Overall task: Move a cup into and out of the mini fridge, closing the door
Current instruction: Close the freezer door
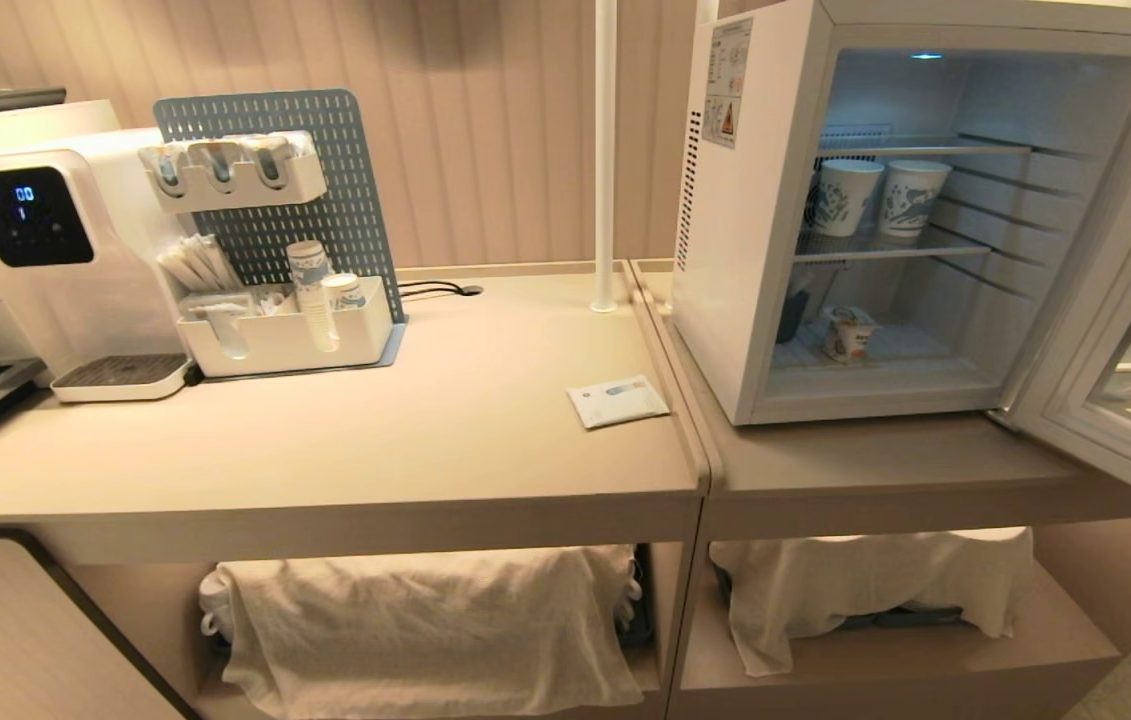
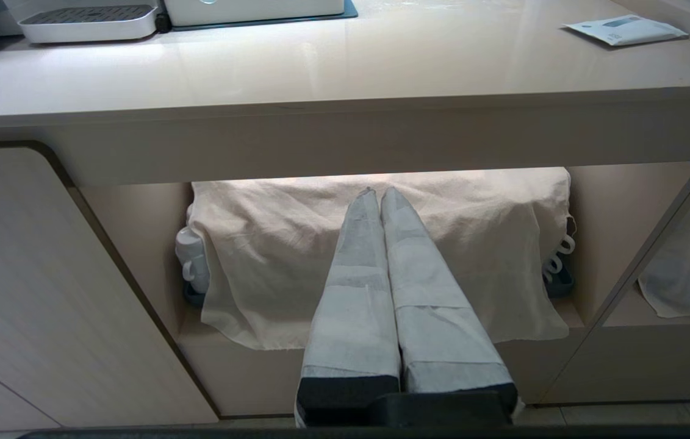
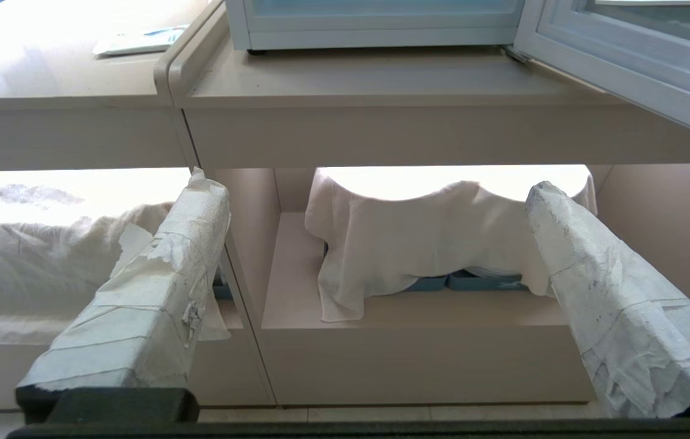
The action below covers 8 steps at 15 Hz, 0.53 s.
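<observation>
The white mini fridge (image 1: 725,250) stands on the right counter with its glass door (image 1: 1115,330) swung wide open to the right. The small squat cup (image 1: 848,332) with orange marks sits on the fridge's bottom shelf. Neither arm appears in the head view. My right gripper (image 3: 369,189) hangs low in front of the counter, below the fridge's bottom edge (image 3: 375,36) and the door (image 3: 631,55), open with nothing between its taped fingers (image 3: 168,274). My left gripper (image 2: 379,194) is parked low before the left counter, its taped fingers pressed together and empty.
Two taller patterned paper cups (image 1: 880,198) stand on the fridge's middle shelf. A white packet (image 1: 617,401) lies near the counter seam. A water dispenser (image 1: 45,250) and an organiser rack (image 1: 285,320) sit at left. Cloth-covered items (image 1: 425,620) fill the lower shelves.
</observation>
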{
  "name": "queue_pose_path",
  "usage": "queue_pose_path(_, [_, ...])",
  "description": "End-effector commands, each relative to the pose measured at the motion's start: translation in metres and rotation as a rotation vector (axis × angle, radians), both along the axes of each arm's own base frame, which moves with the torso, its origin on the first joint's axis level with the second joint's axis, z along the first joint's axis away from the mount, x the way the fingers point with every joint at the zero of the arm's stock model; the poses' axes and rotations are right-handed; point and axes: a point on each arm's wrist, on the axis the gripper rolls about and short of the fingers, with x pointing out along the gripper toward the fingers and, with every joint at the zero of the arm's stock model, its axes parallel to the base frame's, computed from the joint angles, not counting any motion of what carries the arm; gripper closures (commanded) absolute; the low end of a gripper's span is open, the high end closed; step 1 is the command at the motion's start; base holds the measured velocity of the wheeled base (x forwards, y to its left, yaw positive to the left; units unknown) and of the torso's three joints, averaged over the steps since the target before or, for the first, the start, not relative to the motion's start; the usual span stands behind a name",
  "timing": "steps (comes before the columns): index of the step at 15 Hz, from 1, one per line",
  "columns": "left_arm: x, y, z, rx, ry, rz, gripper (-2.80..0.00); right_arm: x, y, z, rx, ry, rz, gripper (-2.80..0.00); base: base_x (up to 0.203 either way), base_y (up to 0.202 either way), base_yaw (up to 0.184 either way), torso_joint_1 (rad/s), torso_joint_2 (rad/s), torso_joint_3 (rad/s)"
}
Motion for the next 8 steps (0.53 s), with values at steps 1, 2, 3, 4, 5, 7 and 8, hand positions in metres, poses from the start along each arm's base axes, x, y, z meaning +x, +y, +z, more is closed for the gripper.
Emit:
queue_pose_path(1, [0.0, 0.0, -0.0001, 0.0, 0.0, 0.0, 0.0, 0.0013, 0.0, -0.0014, -0.001, -0.016, 0.0, -2.8, 0.0, 0.0, 0.0, 0.0, 0.0, 0.0])
queue_pose_path(2, [0.0, 0.0, -0.0001, 0.0, 0.0, 0.0, 0.0, 0.0014, -0.0001, -0.0016, 0.001, -0.017, -0.002, -2.8, 0.0, 0.0, 0.0, 0.0, 0.0, 0.0])
queue_pose_path(3, [0.0, 0.0, -0.0001, 0.0, 0.0, 0.0, 0.0, 0.0014, -0.0001, -0.0017, 0.006, -0.016, -0.004, -2.8, 0.0, 0.0, 0.0, 0.0, 0.0, 0.0])
queue_pose_path(4, [0.0001, 0.0, -0.0001, 0.0, 0.001, 0.0, 0.0, 0.0014, -0.0001, -0.0016, 0.022, -0.017, -0.002, -2.8, 0.0, 0.0, 0.0, 0.0, 0.0, 0.0])
queue_pose_path(5, [0.0, 0.0, -0.0001, 0.0, 0.0, 0.0, 0.0, 0.0014, -0.0001, -0.0016, 0.023, -0.017, -0.002, -2.8, 0.0, 0.0, 0.0, 0.0, 0.0, 0.0])
queue_pose_path(7, [0.0, 0.0, -0.0001, 0.0, 0.0, 0.0, 0.0, 0.0014, -0.0001, -0.0016, 0.024, -0.017, -0.004, -2.8, 0.0, 0.0, 0.0, 0.0, 0.0, 0.0])
queue_pose_path(8, [0.0, 0.0, -0.0001, 0.0, 0.0, 0.0, 0.0, 0.0014, -0.0001, -0.0014, 0.032, -0.019, -0.004, -2.8, 0.0, 0.0, 0.0, 0.0, 0.0, 0.0])
